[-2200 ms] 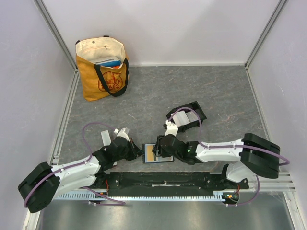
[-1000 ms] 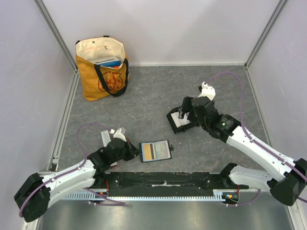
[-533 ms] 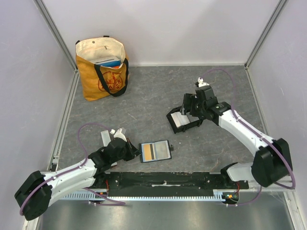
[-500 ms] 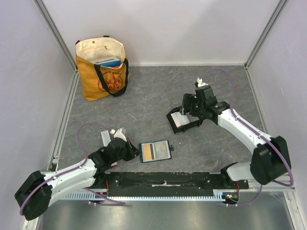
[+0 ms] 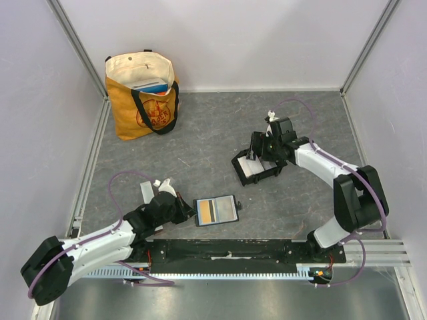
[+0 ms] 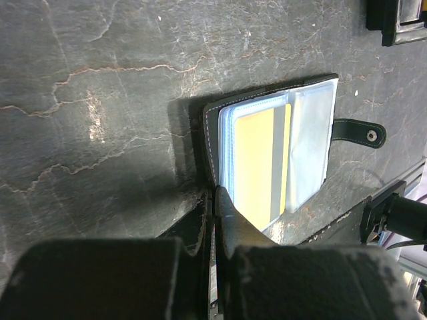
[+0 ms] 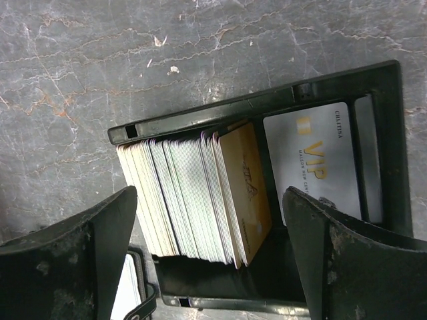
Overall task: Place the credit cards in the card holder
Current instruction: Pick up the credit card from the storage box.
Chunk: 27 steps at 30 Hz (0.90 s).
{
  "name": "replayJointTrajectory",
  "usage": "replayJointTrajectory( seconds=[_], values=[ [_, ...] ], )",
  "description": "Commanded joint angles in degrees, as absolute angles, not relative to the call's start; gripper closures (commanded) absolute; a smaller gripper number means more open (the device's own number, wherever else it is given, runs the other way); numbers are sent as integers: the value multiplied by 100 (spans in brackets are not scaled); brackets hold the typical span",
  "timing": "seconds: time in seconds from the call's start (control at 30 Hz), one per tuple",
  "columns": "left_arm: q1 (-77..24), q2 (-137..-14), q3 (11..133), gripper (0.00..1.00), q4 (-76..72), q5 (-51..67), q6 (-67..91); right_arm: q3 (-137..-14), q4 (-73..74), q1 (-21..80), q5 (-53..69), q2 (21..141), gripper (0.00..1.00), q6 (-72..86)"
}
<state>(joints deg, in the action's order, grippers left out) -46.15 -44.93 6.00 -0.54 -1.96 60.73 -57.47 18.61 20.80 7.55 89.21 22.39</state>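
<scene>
The black card holder (image 5: 268,175) sits right of the table's middle. In the right wrist view its rim (image 7: 253,107) encloses a leaning stack of pale credit cards (image 7: 180,200) fronted by an orange-gold card (image 7: 243,190). A white VIP card (image 7: 310,163) lies flat in the other compartment. My right gripper (image 5: 255,153) hovers open and empty over the holder (image 7: 213,257). My left gripper (image 5: 187,212) is shut (image 6: 217,195) on the near edge of the open black wallet (image 6: 210,143), which holds an orange-gold card (image 6: 257,160).
An orange tote bag (image 5: 142,93) stands at the back left. A pale flat strip (image 5: 145,192) lies beside the left arm. The wallet (image 5: 217,211) lies near the front rail. Walls close in the left, back and right sides.
My right gripper left the wallet and moved back and right to hover over the card holder, then shifted slightly left. The left gripper and the wallet have stayed put.
</scene>
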Motion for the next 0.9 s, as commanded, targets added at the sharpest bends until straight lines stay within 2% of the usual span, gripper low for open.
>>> replayJointTrajectory(
  seconds=[0.0,0.5,0.87],
  values=[
    [-4632,-4439,686,98,-220,-255,6223,-6020,1565,2048,1160,9123,4,2074],
    [-4632,-4386,677,98,-176,-281,6223,-5889,1397,1951,1687,9220,6,2109],
    [-4632,-4395,686,98,-185,-273,6205,-5836,1380,1881,1890,9167,21,2153]
  ],
)
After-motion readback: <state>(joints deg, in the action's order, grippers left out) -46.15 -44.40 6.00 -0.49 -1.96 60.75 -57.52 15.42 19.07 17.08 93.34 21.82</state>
